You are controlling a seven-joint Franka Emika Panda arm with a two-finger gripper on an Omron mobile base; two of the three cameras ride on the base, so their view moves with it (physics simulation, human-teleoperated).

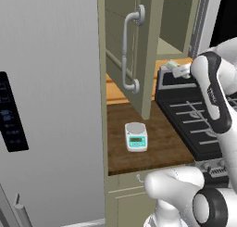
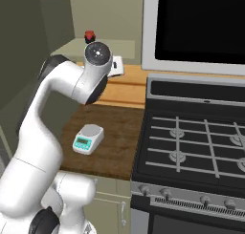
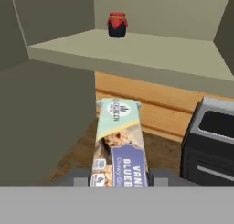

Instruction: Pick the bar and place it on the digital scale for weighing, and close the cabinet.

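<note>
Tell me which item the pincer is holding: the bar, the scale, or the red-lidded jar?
The bar, clamped in the shut pincer. The digital scale sits apart on the counter; the jar stands on the cabinet shelf.

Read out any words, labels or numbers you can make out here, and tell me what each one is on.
"VANI" on the bar, cut off by the wrapper's edge.
"BLUEB" on the bar, just below, likewise cut off.
Round logo and small print near the bar's far end: too small to read.
Digital scale display: blurred digits, unreadable.
Dark panel on the grey appliance: pale blue marks, unreadable.

both base views look down from behind at the digital scale (image 1: 136, 136); hand view faces the cabinet (image 3: 137, 58) closely.
</note>
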